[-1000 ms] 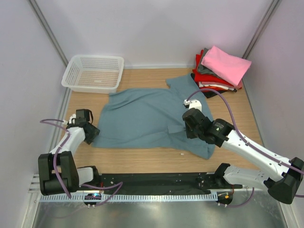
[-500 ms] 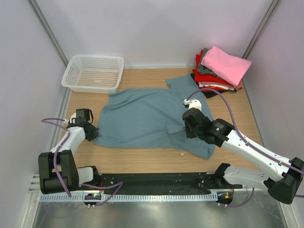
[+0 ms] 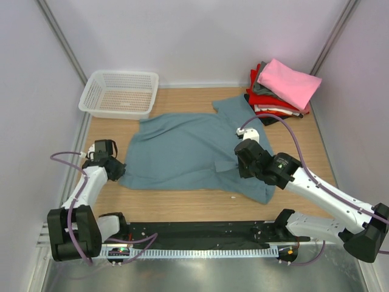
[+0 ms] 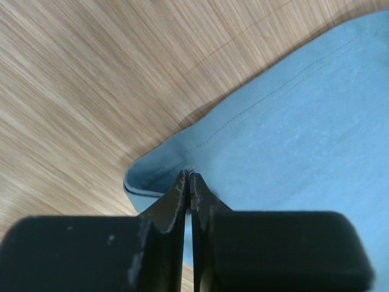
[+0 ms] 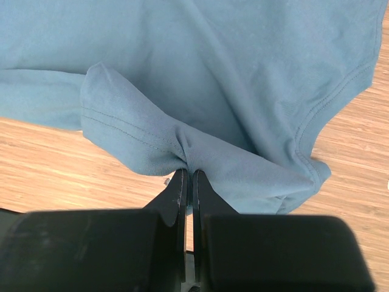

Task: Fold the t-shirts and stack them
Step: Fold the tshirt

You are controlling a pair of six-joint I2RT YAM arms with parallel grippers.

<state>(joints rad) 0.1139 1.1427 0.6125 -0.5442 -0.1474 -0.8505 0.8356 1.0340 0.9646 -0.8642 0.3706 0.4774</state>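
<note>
The teal t-shirt is lying spread across the middle of the table, collar to the right, close beside the stack of folded shirts in the far right corner and the white basket at the far left. The left gripper is pinching the shirt's near-left hem corner, jaws closed tight on the cloth. The right gripper is clamping a bunched fold of the sleeve on the near right side.

To my eye, both arms are setting up a fold. Doing it well means lifting both pinches together and only just off the wood, keeping the edge between them taut so the cloth carries over flat, then laying it down square before letting go. The left pinch is looking shallow, right at the corner, so a sharp tug might slip it.

Compared with a second ago, the left jaws have closed on that corner, having stood apart beside it. The right grip is unchanged.
</note>
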